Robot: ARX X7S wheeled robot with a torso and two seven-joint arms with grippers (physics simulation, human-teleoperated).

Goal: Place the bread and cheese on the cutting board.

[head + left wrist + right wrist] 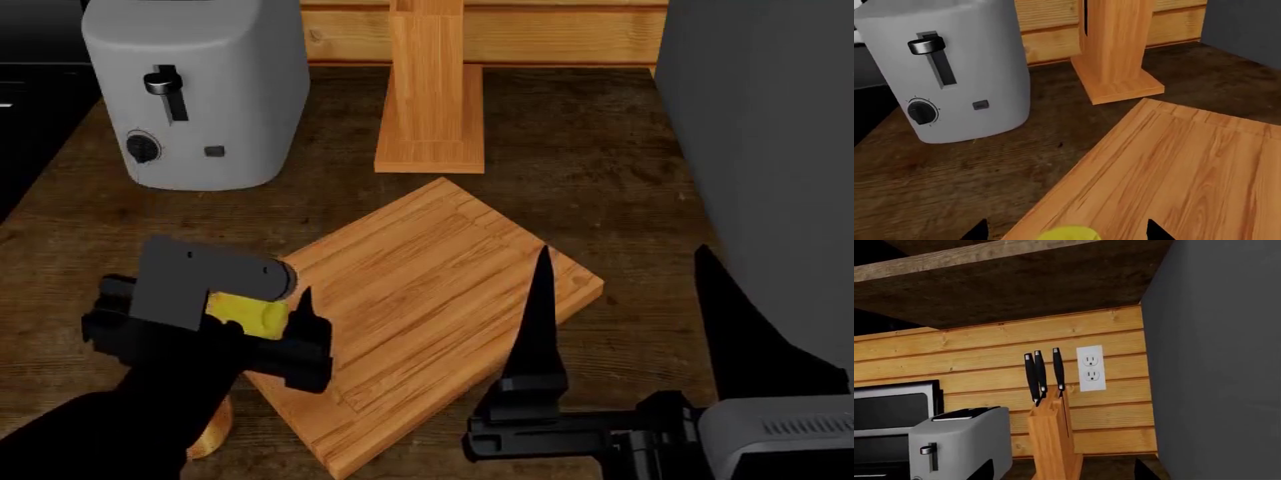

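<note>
The cheese [248, 312], a pale-yellow stub, sits at the left edge of the cutting board [441, 290]. It lies between the spread fingers of my left gripper [314, 335], which is open. In the left wrist view the cheese [1067, 234] shows low between the two black fingertips [978, 231], with a gap on each side, over the cutting board [1174, 170]. The bread [210, 432] peeks out on the table under my left arm, off the board. My right gripper [621, 258] is open, raised at the board's right side and empty. In the right wrist view, my right gripper [1067, 472] faces the back wall.
A grey toaster [194, 90] stands at the back left. An upright wooden knife block [430, 90] stands behind the board. A large grey appliance [761, 150] fills the right side. A plank wall with an outlet [1091, 368] and a microwave [887, 415] close off the back.
</note>
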